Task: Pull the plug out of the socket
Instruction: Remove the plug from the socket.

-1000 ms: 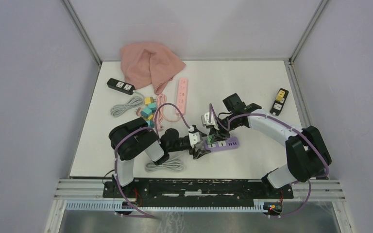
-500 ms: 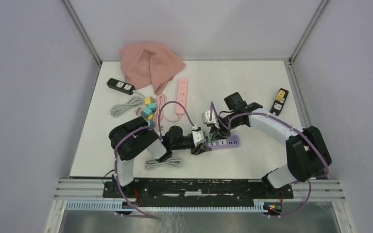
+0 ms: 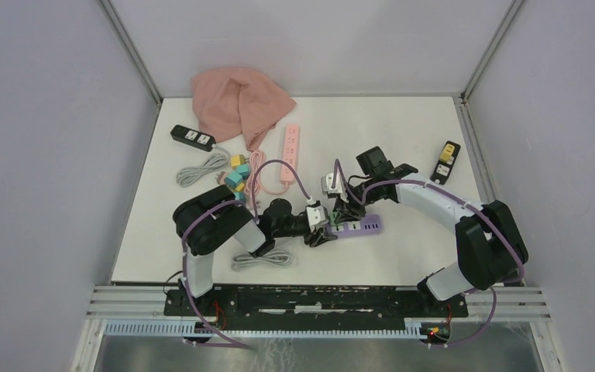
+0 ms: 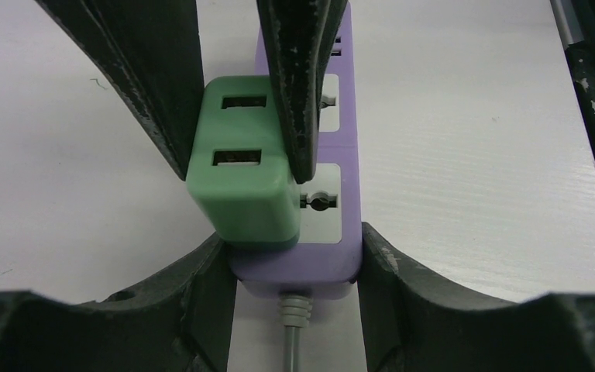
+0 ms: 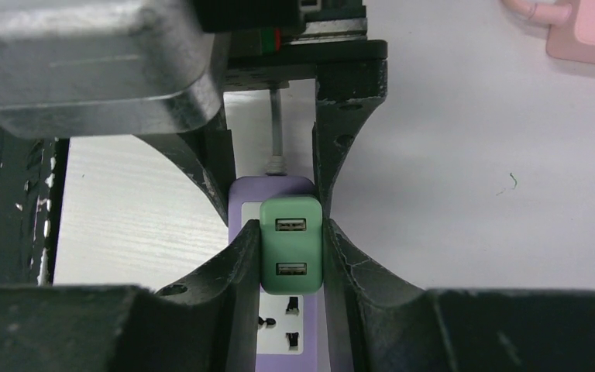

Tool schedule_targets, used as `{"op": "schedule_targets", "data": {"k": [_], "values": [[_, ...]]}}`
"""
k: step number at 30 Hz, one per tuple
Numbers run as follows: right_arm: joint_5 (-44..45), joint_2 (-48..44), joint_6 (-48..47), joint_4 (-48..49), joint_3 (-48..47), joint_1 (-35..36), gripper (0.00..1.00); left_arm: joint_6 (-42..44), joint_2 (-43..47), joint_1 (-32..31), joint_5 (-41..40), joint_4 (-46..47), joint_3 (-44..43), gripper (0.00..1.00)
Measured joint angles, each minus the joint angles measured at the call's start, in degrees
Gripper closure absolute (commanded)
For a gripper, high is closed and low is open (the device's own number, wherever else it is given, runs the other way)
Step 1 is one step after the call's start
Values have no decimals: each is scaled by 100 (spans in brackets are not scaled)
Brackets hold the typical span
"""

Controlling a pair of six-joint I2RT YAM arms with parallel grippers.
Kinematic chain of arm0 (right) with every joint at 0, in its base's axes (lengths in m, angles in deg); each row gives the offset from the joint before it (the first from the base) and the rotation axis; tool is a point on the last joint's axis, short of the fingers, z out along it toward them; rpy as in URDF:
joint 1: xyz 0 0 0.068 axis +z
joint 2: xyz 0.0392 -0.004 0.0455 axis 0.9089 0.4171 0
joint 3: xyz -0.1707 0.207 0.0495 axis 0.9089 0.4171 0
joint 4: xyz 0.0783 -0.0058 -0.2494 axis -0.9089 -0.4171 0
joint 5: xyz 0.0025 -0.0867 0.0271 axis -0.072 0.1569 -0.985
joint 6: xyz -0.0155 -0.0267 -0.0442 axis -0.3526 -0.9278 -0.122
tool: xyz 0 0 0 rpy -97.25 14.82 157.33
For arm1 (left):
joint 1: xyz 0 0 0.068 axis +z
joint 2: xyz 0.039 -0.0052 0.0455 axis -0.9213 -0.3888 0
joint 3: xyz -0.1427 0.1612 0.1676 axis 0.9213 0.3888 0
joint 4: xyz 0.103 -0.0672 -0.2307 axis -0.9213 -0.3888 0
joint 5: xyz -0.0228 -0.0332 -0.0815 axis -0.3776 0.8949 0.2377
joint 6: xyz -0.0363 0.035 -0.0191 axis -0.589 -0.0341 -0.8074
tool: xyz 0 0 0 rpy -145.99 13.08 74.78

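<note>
Left gripper [image 4: 293, 246]: partly closed, jaws pressed against both long sides of the purple power strip [image 4: 333, 232] at its cord end
Right gripper [image 5: 290, 232]: drawn in narrow, jaws clamping the green USB plug [image 5: 291, 244] from either side
Green USB plug: seated in the end socket of the purple power strip, base flush on it, two USB ports facing up
Purple power strip: flat on the white table [image 3: 403, 132], near the middle, between the two arms
Far left: pink cloth [image 3: 236, 105], black power strip [image 3: 192, 137]
Far middle: pink power strip [image 3: 290, 151]
Near left: coiled grey cable [image 3: 262, 262]
</note>
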Motion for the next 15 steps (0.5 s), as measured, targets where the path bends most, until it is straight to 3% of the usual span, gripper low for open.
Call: {"op": "schedule_targets", "data": {"k": [6, 15], "values": [[120, 22, 466, 227, 0, -39, 100, -33, 2, 59, 28, -31, -15, 97], [-393, 0, -1099, -704, -79, -254, 100, -227, 2, 94, 326, -15, -92, 97]]}}
